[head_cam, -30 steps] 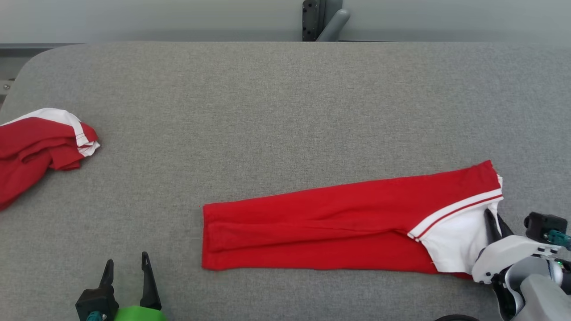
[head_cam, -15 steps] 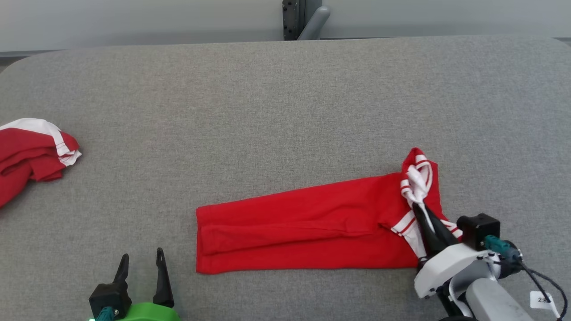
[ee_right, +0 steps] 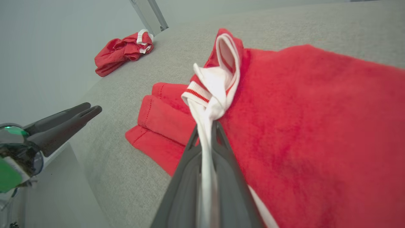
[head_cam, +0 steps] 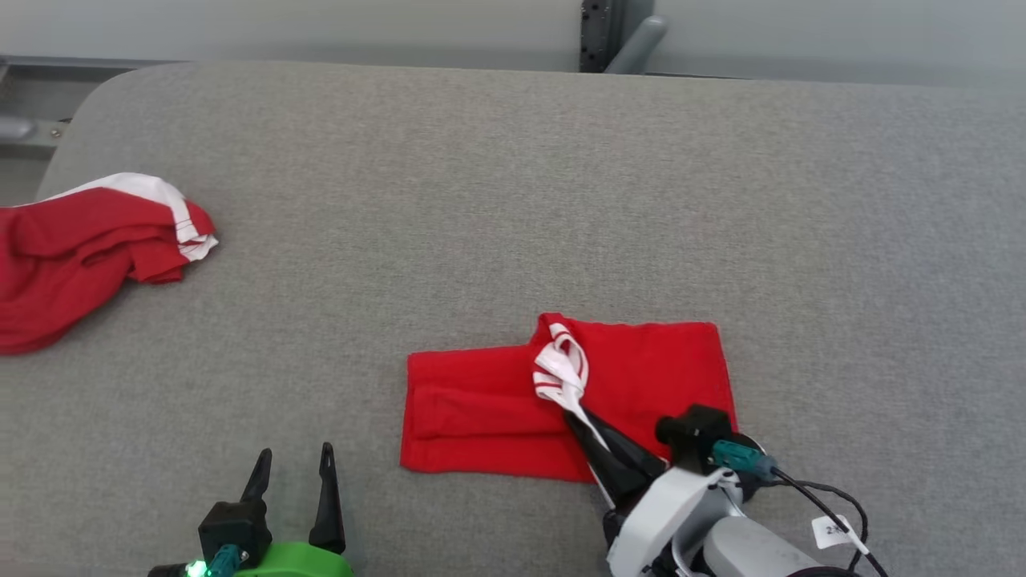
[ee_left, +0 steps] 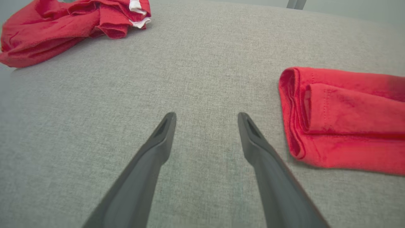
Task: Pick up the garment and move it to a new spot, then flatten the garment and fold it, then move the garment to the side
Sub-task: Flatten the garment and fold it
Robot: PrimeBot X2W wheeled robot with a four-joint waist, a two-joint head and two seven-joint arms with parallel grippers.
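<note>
Grey fabric covers the counter (head_cam: 513, 200). Its far edge runs straight under a pale wall, its far-left corner is rounded, and 1 dark post (head_cam: 597, 36) stands behind the far edge. Wide bare fabric lies ahead of the right hand (head_cam: 579, 421) and off to its right, and more lies ahead of the left hand (head_cam: 295, 451).

2 red garments are on the counter. The garment (head_cam: 657, 369) being folded lies directly ahead of and under the right hand. It is doubled over so that its right part covers the middle, with a narrower folded strip reaching out toward the left hand. In the left wrist view that strip's end lies just to the right of the left hand's fingers. The other garment (head_cam: 88, 248) is a crumpled heap well ahead of the left hand and to its left, at the counter's left edge.

2 hands show. The right hand's 2 fingers are pressed together, pinching the garment's white, red-striped trim (head_cam: 561, 373), which stands bunched above the red cloth. The left hand's 2 fingers are spread wide, holding nothing, over bare counter.
</note>
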